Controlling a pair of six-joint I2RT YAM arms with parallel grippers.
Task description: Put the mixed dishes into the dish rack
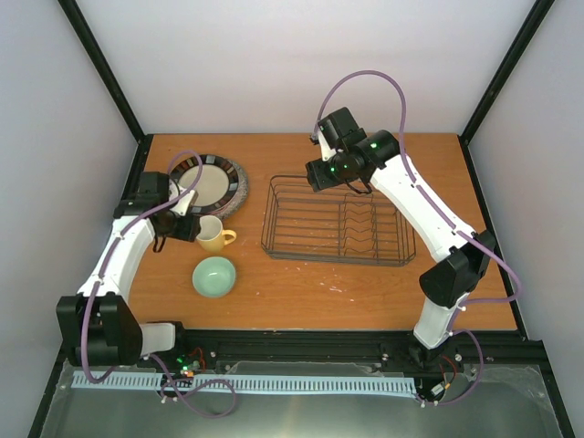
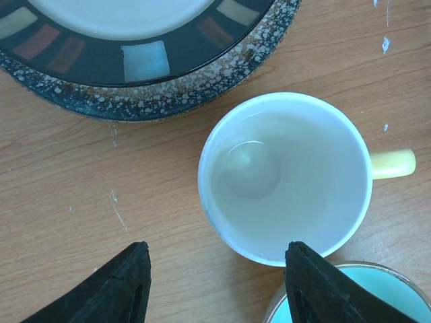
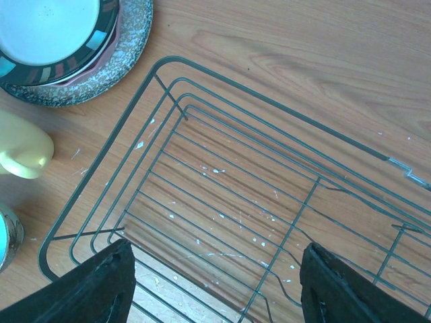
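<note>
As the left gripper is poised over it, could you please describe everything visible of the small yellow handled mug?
The small yellow handled mug looks like glazed ceramic, yellow outside and white inside, its loop handle pointing toward the black wire dish rack. It stands upright and empty on the wooden table, between the stack of round plates and the mint-green bowl, apparently touching neither. The left gripper hovers open above it, without contact.

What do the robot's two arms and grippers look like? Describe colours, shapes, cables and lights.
The left arm and right arm both have white link shells joined by black joint housings. A lilac cable loops along each. Small green lights glow at the right wrist. The left gripper and right gripper have matte black, wedge-shaped fingers.
</note>
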